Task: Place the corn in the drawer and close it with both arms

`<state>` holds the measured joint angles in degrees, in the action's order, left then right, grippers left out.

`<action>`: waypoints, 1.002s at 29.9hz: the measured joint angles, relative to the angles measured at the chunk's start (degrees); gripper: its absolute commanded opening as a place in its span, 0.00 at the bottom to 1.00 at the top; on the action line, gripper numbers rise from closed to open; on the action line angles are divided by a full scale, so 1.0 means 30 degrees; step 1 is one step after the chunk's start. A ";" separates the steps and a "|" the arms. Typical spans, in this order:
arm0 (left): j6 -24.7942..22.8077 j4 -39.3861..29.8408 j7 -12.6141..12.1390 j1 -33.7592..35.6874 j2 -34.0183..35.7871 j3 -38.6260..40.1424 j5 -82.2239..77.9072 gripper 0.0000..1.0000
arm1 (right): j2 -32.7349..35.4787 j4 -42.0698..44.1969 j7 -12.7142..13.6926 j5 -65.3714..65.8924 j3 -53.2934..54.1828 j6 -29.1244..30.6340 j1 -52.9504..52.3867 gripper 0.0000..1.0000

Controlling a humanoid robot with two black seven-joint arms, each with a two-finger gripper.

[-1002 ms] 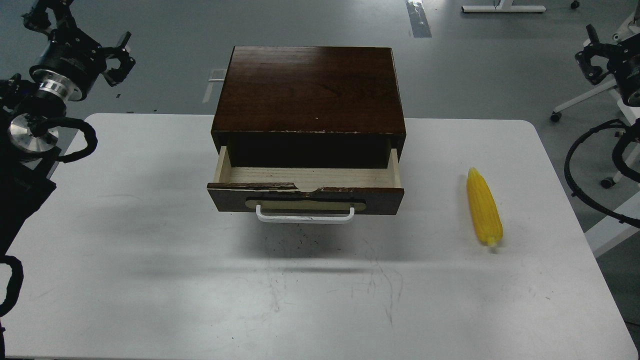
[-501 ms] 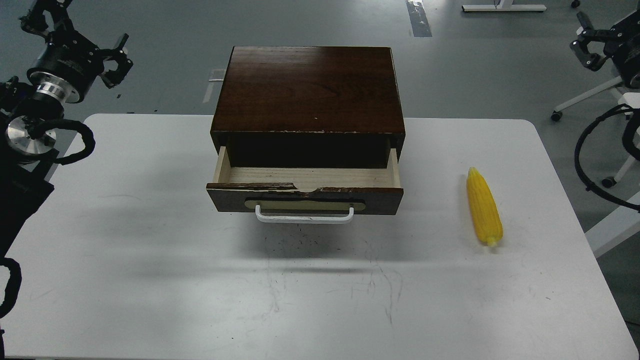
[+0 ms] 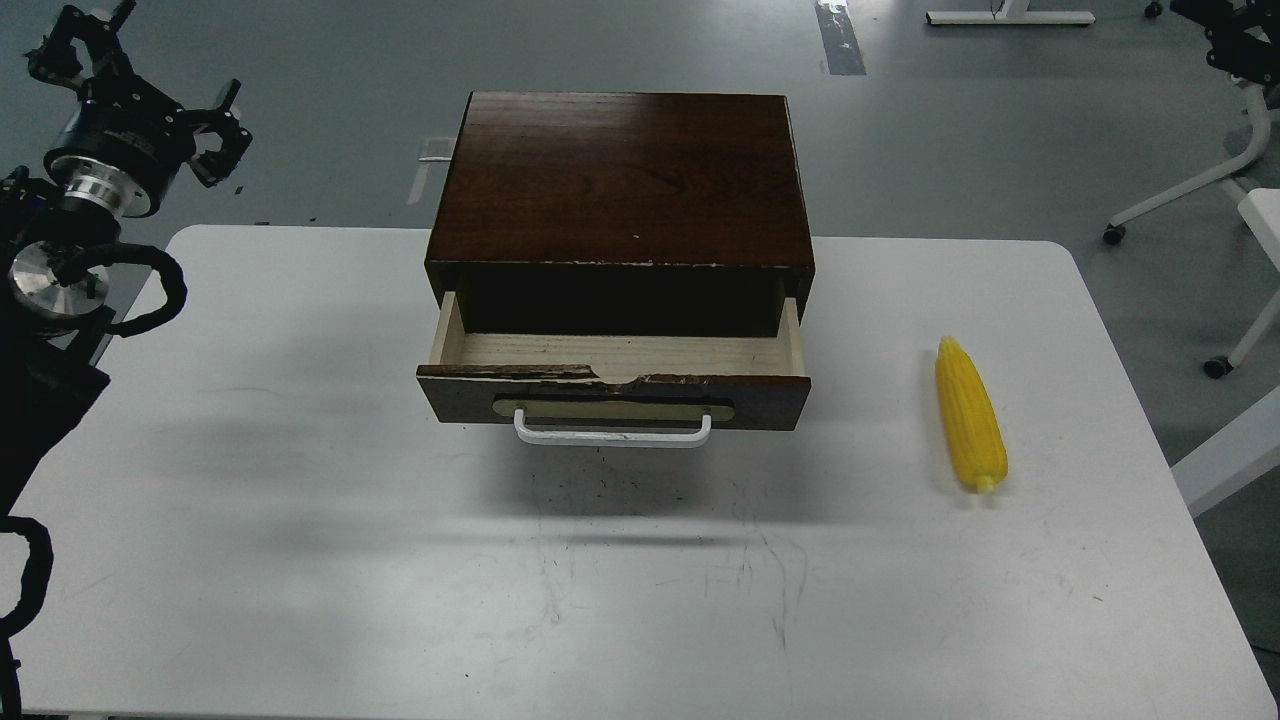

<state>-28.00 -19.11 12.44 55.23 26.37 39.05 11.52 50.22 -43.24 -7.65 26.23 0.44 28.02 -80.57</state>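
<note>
The yellow corn (image 3: 970,416) lies on the white table (image 3: 300,560) to the right of the cabinet, stub end toward me. The dark brown drawer (image 3: 612,396) is pulled partly out of the cabinet (image 3: 620,180); its pale inside is empty and its white bar handle (image 3: 612,432) faces me. My left gripper (image 3: 222,135) hangs above the table's far left corner, far from the drawer, with its claws apart and empty. Only a small black part of my right gripper (image 3: 1228,35) shows at the top right edge, well away from the corn.
The cabinet stands at the table's far middle. Beyond the table's right edge are white chair legs with castors (image 3: 1215,366) on the grey floor. The left arm's cables (image 3: 150,290) hang over the table's left edge.
My right arm has risen up and to the right, almost out of view. My left gripper has drifted slightly left and down. The corn and drawer have not moved.
</note>
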 measured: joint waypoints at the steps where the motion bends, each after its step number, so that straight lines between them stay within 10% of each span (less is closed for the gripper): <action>1: 0.0000 -0.0019 0.0002 0.0016 -0.0003 -0.0005 0.0000 0.98 | 0.0302 -0.0977 0.0676 0.1249 -0.0045 -0.0002 -0.0088 1.00; 10: 0.0000 -0.0113 0.0147 0.0014 0.0003 -0.0016 -0.0028 0.98 | 0.1663 -0.7139 0.3013 1.0352 -0.0753 -0.0336 0.1192 1.00; 21: 0.0000 -0.0133 0.0220 -0.0037 0.0089 -0.0036 -0.0032 0.98 | -0.2131 -0.5147 0.3180 1.2447 -0.0989 -0.1764 0.5201 1.00; 30: 0.0000 -0.0132 0.0220 -0.0095 0.0154 -0.0024 -0.0001 0.98 | -0.4305 -0.2991 0.3103 1.2932 -0.0996 -0.2733 0.7150 0.81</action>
<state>-28.00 -19.51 13.10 54.95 26.83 38.98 11.52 37.30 -52.22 1.66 65.02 -2.55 19.82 -59.12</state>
